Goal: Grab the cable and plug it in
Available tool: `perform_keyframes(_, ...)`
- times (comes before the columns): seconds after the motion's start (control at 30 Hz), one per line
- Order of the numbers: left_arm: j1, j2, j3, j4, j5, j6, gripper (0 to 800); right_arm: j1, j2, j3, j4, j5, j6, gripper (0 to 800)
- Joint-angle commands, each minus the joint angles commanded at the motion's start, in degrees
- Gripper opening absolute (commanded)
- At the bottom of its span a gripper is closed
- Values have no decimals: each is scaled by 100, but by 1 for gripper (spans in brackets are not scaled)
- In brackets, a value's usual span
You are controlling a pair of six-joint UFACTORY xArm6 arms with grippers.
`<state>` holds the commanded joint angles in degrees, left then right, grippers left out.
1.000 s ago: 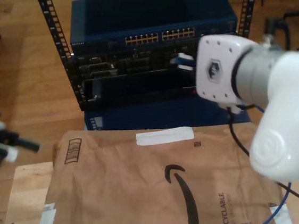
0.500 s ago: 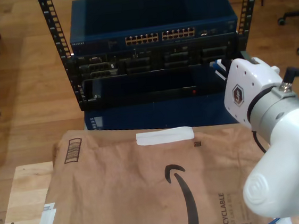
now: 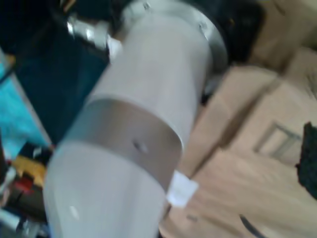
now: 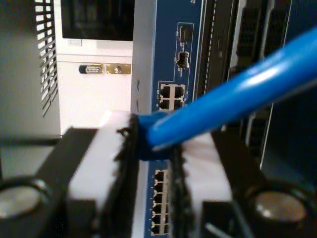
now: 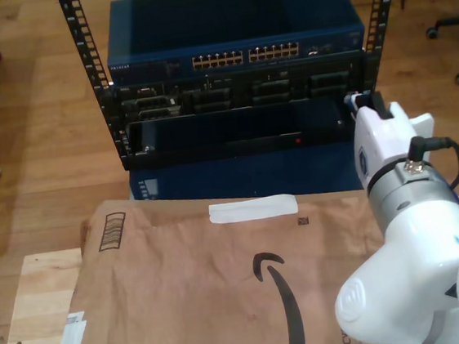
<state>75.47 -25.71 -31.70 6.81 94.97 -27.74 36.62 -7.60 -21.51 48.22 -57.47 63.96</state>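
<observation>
Tool two, my second gripper [image 4: 154, 148], is what you see up close in the second wrist view: its two white pads [image 4: 96, 153] are closed on the cable [image 4: 233, 96], pinching its bright-blue end between them. The cable runs away from the pads at a slant, thick and blurred. Behind it stands a blue switch [image 4: 171, 59] with rows of small ports; from this camera the rows run vertically.

In the exterior view, a white arm [image 5: 408, 227] rises from the exterior view's lower right and reaches toward the rack [image 5: 235, 73], with its tip near the right end of the black units below the switch. A trace of blue shows at that tip. A brown paper mailer [image 5: 209, 289] lies across the wooden desk [image 5: 37, 299] in front of the rack.

The first wrist view is blurred; it shows a white arm segment [image 3: 133, 129] close up, and you cannot tell how my first gripper stands.
</observation>
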Motion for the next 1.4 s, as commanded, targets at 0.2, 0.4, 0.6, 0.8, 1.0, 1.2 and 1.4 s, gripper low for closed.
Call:
perform_keyframes(0.2,853,-123,765,97,-738,659,799,299,545,-404,9,-9,0,10)
perform_keyframes(0.4,1029,-264,1125,88,-1301,914,799,492,826,-642,360,-35,-18,10)
perform_keyframes(0.6,1477,-466,1371,88,-1582,1213,799,712,1204,-1037,475,-642,-316,1)
perform_keyframes(0.8,1662,-826,1758,70,-1925,1371,799,721,1380,-1152,510,-642,-316,1)
perform_keyframes(1.0,1732,-888,2048,70,-2409,1442,799,730,1477,-1284,527,-642,-316,1)
perform_keyframes(1.2,1829,-985,2277,53,-2664,1855,799,721,1574,-1538,765,-642,-378,1)
perform_keyframes(1.4,2048,-835,2585,35,-3297,2224,799,721,1591,-1574,1073,-642,-589,1)
